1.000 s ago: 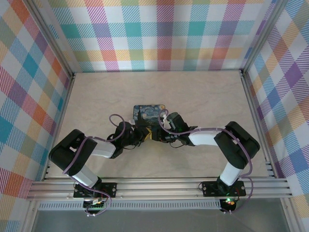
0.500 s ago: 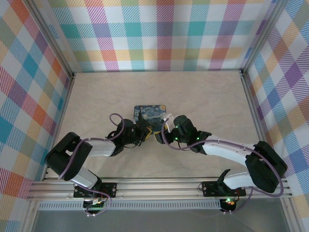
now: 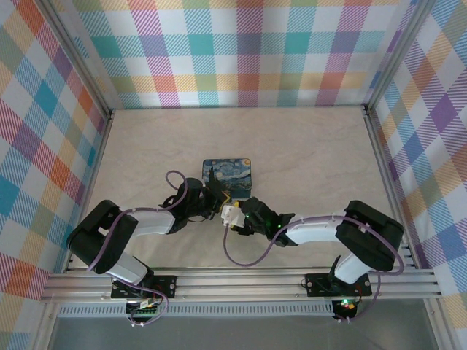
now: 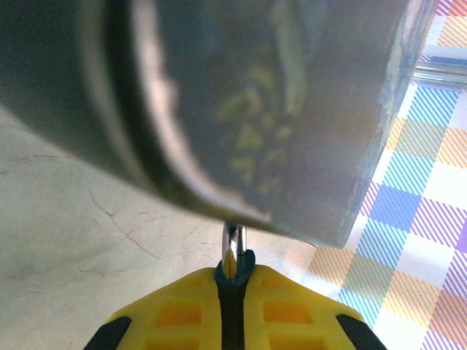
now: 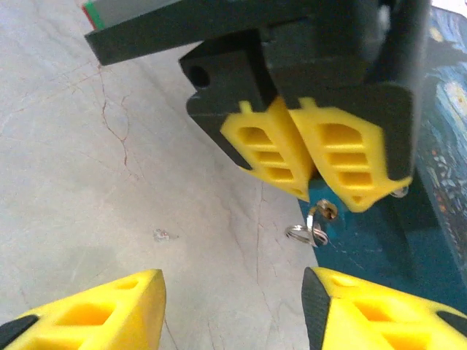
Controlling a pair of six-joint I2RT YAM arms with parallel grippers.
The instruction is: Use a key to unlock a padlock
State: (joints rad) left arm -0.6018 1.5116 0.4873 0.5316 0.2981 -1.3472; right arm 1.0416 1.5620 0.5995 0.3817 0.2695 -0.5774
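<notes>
Beside the painted tin (image 5: 445,131), left gripper (image 4: 233,281) clamps the padlock (image 4: 235,264), shackle (image 4: 233,244) pointing straight out beyond the fingertips (image 4: 190,288); right gripper (image 5: 233,284) spread wide.

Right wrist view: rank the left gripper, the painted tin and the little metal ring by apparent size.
1. left gripper, close to the camera.
2. painted tin, partly hidden and cropped, so unsure against it.
3. metal ring, clearly smallest.
</notes>
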